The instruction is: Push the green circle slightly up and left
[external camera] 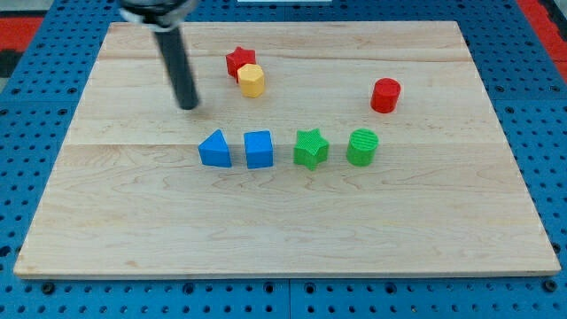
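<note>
Seven blocks are in view on the counter [133, 221]. A row runs across the middle: blue triangle [214, 149], blue cube [259, 149], green star [310, 148], and at the row's right end the green circle [362, 147], just beside the star but apart from it. A red cylinder [385, 95] stands above and to the right of the circle. Near the view's top, a red star [238, 60] touches a yellow block [252, 80].

My tip [188, 106] rests on the counter well to the left of the circle, above and left of the blue triangle and below-left of the red star. There is no hand on this rig, only the rod, so nothing opens, closes or grips.

To do the push well, I judge the tip must first get to the circle's lower right side, since the push goes up and left. The route should skirt the row, passing above it and to the right of the circle or below it, so no block is clipped. Contact should be centred on the circle's lower right face, so it does not slip sideways. The stroke should be short; a long one risks driving the circle into the green star's upper corner.

The rod leans from the view's top left, its upper end cut off by the frame, slanting down and right to the tip.
</note>
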Available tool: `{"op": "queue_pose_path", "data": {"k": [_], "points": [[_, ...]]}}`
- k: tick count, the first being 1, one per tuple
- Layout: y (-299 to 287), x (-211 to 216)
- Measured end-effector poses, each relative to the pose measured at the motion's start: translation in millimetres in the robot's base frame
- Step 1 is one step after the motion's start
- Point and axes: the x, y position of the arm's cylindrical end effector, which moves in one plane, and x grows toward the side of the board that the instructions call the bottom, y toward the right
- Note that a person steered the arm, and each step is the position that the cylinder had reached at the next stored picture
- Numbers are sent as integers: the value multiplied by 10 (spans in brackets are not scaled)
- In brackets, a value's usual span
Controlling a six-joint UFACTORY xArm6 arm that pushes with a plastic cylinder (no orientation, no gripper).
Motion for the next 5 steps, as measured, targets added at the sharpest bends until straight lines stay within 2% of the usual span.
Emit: {"op": "queue_pose_path", "data": {"k": [1, 3, 4, 5], "points": [[858, 9], [2218, 652], [2755, 412], [3058, 37]]}}
